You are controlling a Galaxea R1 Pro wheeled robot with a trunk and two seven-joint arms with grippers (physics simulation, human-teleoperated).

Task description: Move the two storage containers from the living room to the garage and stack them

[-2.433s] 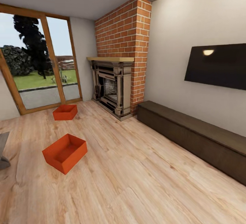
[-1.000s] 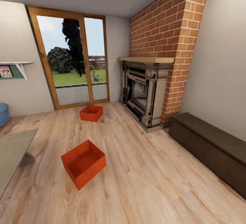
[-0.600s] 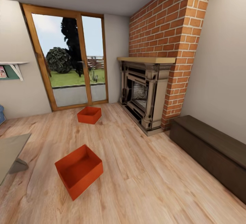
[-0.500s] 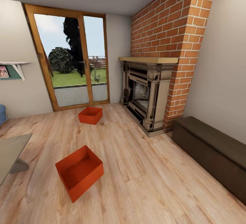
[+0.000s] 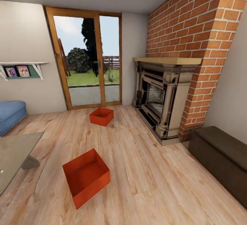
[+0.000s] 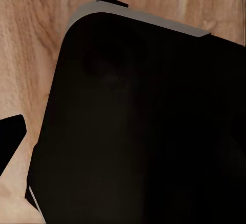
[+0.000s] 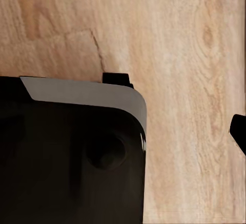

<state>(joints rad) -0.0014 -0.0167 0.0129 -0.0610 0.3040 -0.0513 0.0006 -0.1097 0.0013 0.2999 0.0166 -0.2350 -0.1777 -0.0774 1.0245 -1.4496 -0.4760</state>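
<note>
Toward the glass doors [image 5: 87, 67] from the robot, both storage containers sit on the wood floor [image 5: 144, 170]: the nearer container [image 5: 86, 177] beside the coffee table [image 5: 15, 156], the farther container [image 5: 101, 116] just before the doors. Best to roll up square to the nearer one, centring it between the arms. Both grippers are open.

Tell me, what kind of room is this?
It looks like a living room: there's a brick fireplace, a blue sofa, and glass doors to a garden. Two orange bins sit on the wood floor.
</note>
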